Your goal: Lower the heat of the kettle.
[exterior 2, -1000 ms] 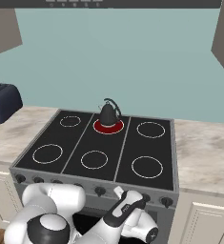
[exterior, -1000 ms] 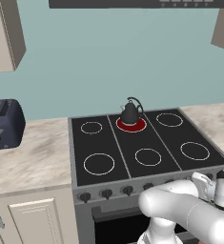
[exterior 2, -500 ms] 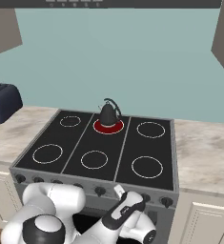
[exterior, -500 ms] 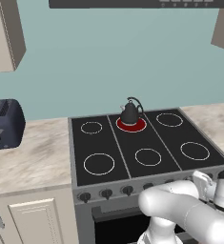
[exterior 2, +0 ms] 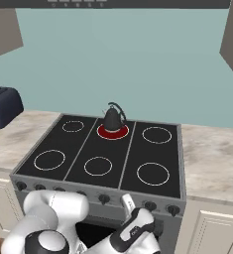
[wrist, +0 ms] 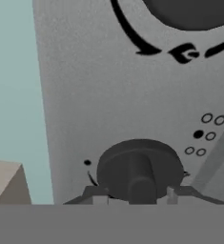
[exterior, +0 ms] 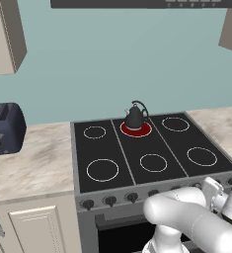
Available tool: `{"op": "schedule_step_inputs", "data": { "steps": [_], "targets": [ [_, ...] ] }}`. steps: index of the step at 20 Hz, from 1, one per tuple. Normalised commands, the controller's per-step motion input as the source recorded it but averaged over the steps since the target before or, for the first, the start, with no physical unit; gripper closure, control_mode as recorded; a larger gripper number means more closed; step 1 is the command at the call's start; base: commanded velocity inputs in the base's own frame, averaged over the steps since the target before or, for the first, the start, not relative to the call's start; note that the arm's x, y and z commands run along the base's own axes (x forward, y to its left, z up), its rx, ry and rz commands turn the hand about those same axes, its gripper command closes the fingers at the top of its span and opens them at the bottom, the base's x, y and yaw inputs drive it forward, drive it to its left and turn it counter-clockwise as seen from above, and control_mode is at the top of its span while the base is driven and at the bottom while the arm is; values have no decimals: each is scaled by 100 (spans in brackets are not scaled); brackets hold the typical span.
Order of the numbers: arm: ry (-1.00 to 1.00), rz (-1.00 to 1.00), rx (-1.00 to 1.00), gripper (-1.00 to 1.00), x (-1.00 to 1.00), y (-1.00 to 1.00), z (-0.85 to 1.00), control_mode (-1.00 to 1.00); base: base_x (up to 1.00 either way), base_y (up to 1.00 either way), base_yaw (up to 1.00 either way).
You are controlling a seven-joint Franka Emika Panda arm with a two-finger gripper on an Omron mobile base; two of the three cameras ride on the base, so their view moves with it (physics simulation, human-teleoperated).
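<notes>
Kettle point(exterior: 135, 117) on red back burner point(exterior: 136, 130), well beyond pincer point(wrist: 135, 195)

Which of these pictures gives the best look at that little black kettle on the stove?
The right base view shows the kettle best: it sits unblocked on the glowing red burner, with its arched handle and cone body plain against the wall. The left base view shows the same kettle equally clear from the other side. The hand view looks at a stove knob.

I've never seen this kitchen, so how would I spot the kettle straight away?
Find the black six-ring stove set in the pale counter. The kettle stands on its back middle ring. That ring alone glows red, and the kettle is small, dark and cone-shaped with a thin arched handle.
</notes>
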Motion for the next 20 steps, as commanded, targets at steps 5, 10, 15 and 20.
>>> {"op": "schedule_step_inputs", "data": {
  "steps": [5,10,15,20],
  "targets": [
    [-12,-4,24,100,0,0,17,-100,0,0,0],
    [-9,-7,21,100,0,0,26,-100,0,0,0],
    [-4,-9,20,100,1,0,29,-100,0,0,0],
    [0,-10,17,100,7,0,29,-100,0,0,0]
  ]
}}
